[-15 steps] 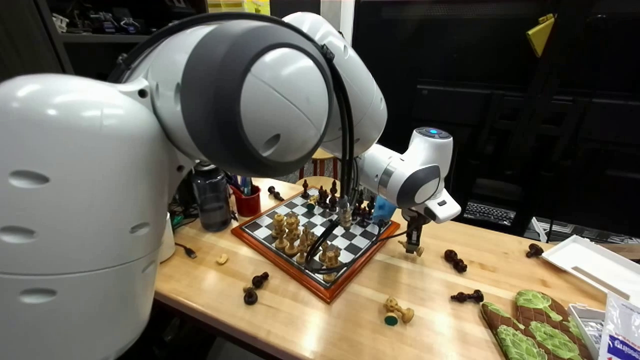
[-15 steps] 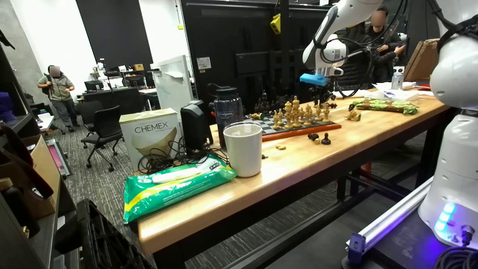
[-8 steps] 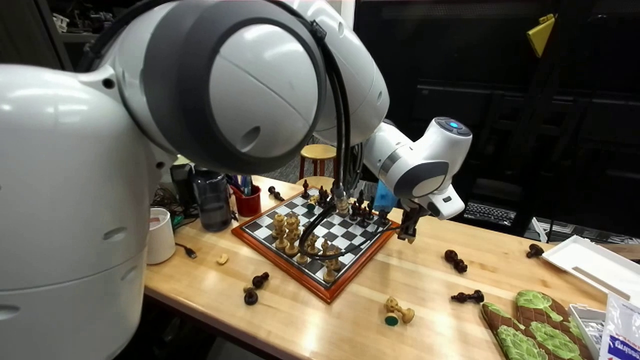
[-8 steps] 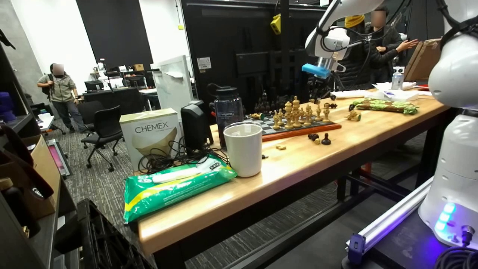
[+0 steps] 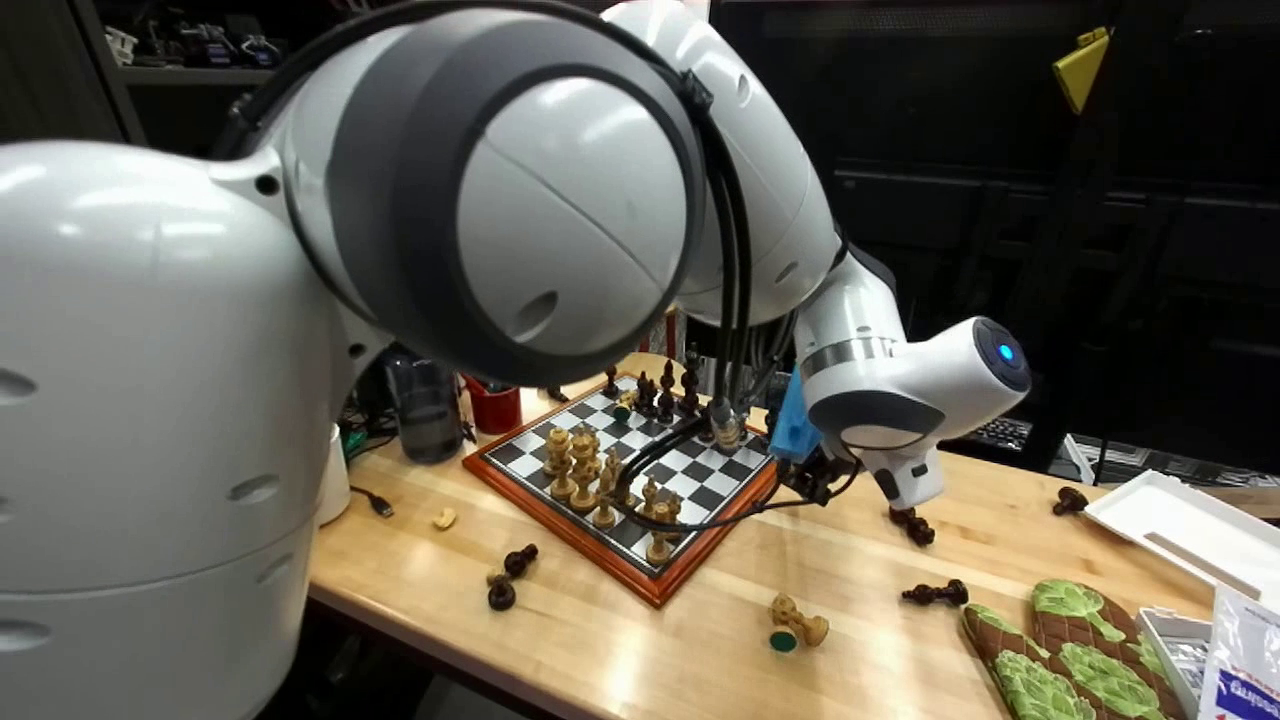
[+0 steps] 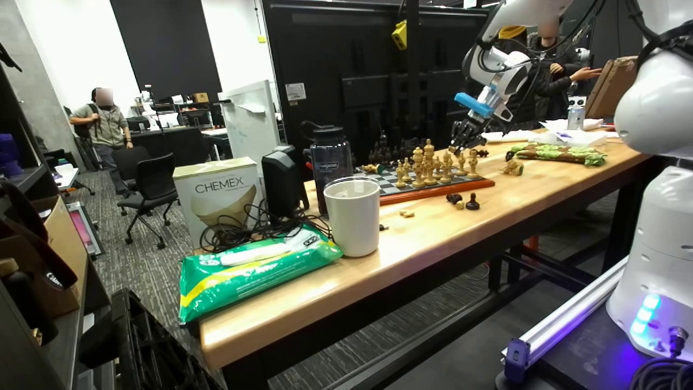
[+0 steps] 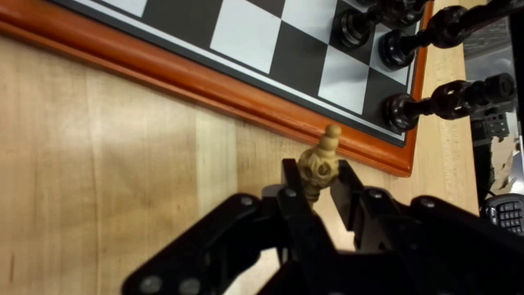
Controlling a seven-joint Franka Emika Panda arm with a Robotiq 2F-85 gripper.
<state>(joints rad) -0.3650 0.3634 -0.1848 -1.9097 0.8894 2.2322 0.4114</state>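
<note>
Gripping a tan chess piece (image 7: 321, 162) in the pincer (image 7: 316, 172), above the bench (image 7: 61, 172), with its knobbed tip towards the wooden rim of the chessboard (image 7: 241, 102); near dark pieces (image 7: 448, 99) standing at the board's corner, with pale pieces (image 5: 583, 475) clustered upright on the same board in both exterior views, and with a water bottle (image 6: 331, 162) and a white cup (image 6: 353, 219) farther off

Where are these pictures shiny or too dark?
In both exterior views, glare whitens patches of the wooden tabletop; in an exterior view, highlights streak the robot arm; in the wrist view, the black fingers lose detail, the pale chess piece between them is clearer.
</note>
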